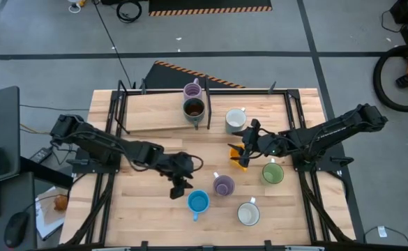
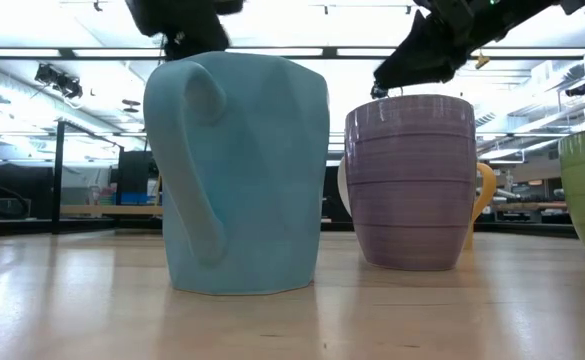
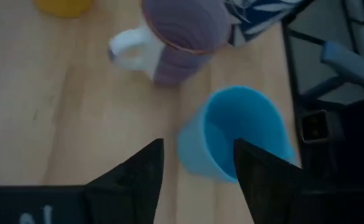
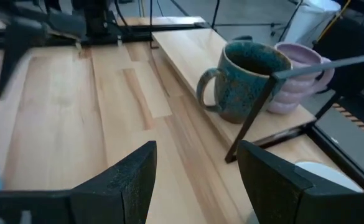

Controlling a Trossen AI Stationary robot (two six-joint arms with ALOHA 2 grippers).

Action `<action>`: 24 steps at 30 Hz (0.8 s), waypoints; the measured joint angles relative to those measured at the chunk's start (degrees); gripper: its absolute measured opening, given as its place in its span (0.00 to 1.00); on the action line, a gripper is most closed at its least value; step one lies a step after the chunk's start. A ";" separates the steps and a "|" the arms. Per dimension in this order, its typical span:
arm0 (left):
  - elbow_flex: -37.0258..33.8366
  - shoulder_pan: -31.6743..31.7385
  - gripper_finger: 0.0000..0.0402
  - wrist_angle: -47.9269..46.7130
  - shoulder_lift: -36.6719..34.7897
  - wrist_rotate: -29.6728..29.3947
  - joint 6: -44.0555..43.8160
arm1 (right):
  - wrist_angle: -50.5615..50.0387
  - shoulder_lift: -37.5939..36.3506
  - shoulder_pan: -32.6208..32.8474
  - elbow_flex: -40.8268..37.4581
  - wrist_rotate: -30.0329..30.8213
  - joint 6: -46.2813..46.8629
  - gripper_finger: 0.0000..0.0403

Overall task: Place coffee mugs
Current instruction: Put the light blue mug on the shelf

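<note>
Blue mug [image 1: 198, 202] looks hard, smooth and breakable; grab its rim. The left gripper [image 1: 178, 187], partly open and empty, hangs at its 11 o'clock. The right gripper [image 1: 246, 148] is open too.

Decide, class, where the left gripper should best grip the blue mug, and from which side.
Probably the rim wall, from above: the blue mug stands upright, mouth open, below the open left gripper. Its handle is a narrow loop.
</note>
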 joint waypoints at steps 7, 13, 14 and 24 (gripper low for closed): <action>7.70 -0.09 0.55 -5.13 6.37 2.42 -0.78 | 0.10 -0.02 0.00 -0.02 0.02 -1.57 0.57; 13.03 -1.12 0.55 -10.91 11.09 3.52 0.42 | -0.61 -0.02 0.00 -0.02 -0.02 -1.61 0.57; 13.33 -1.36 0.55 -11.57 11.71 3.54 0.40 | -0.68 -0.01 0.00 -0.02 -0.01 -1.60 0.57; 14.38 -2.44 0.54 -13.03 13.69 -0.21 1.73 | -0.18 -0.02 0.00 -0.02 -0.20 -1.99 0.57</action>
